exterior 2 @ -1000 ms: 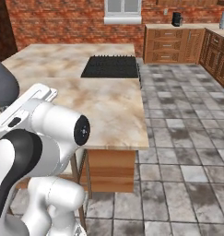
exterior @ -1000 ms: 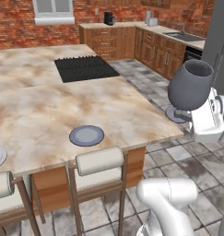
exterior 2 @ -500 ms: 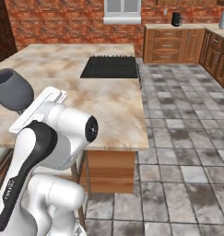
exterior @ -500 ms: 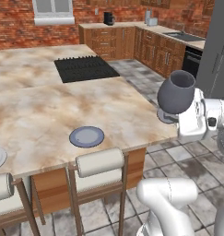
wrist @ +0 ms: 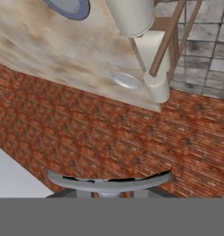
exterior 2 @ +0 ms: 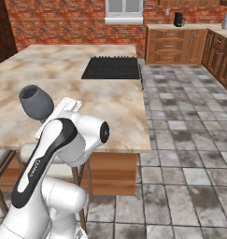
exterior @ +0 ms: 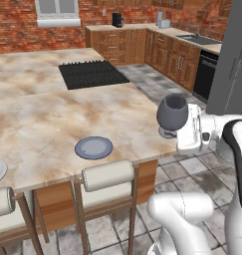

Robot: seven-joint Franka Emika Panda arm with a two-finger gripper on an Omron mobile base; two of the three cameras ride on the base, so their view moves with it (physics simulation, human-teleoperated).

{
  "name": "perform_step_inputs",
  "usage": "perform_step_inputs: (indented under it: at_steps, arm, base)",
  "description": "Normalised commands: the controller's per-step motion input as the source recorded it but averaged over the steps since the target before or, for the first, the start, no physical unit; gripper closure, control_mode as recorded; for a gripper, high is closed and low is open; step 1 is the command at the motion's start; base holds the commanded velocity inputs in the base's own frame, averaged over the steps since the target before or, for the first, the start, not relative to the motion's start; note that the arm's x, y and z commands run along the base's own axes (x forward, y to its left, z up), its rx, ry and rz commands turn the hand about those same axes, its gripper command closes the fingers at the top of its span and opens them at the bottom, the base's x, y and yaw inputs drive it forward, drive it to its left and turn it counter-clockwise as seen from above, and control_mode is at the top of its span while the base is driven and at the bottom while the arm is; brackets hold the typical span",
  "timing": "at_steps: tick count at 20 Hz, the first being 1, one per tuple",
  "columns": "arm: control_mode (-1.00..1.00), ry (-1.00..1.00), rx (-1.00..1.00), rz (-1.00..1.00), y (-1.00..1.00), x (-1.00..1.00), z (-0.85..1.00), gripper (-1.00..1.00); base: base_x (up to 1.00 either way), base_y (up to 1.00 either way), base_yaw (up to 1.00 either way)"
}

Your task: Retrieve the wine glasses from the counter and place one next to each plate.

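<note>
I see the gripper (exterior: pixel 176 133) pinching the stem of one dark grey-blue translucent wine glass (exterior: pixel 172 112), right of centre in the left base view, its round foot (wrist: pixel 109 182) low in the hand view. The marbled stone table (exterior: pixel 38 124) bears two round plates: a grey-blue plate (exterior: pixel 93 147) and a pale plate (wrist: pixel 126 80).

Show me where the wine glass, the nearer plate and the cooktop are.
wine glass (exterior: pixel 172 112), left base view, on its bowl
nearer plate (exterior: pixel 93 148), left base view, on its centre
cooktop (exterior 2: pixel 112 68), right base view, on its dark surface
</note>
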Motion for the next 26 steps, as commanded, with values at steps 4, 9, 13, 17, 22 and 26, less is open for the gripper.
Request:
perform_step_inputs:
  at_steps: [4, 9, 13, 17, 22, 26]
  arm:
    - [-1.00, 0.00, 0.00, 0.00, 0.00, 0.75, -0.66, 1.00]
    - [-1.00, 0.02, 0.00, 0.00, 0.00, 0.76, -0.65, 1.00]
    - [-1.00, 0.05, 0.00, 0.00, 0.00, 0.71, -0.59, 1.00]
    - [-1.00, 0.09, 0.00, 0.00, 0.00, 0.69, -0.61, 1.00]
    - [-1.00, 0.08, 0.00, 0.00, 0.00, 0.70, -0.47, 1.00]
    - [-1.00, 0.04, 0.00, 0.00, 0.00, 0.71, -0.36, 1.00]
  base:
    - [0.00, 0.00, 0.00]
    - [0.00, 0.00, 0.00]
    - [0.00, 0.00, 0.00]
    - [0.00, 0.00, 0.00]
    - [0.00, 0.00, 0.00]
    - [0.00, 0.00, 0.00]
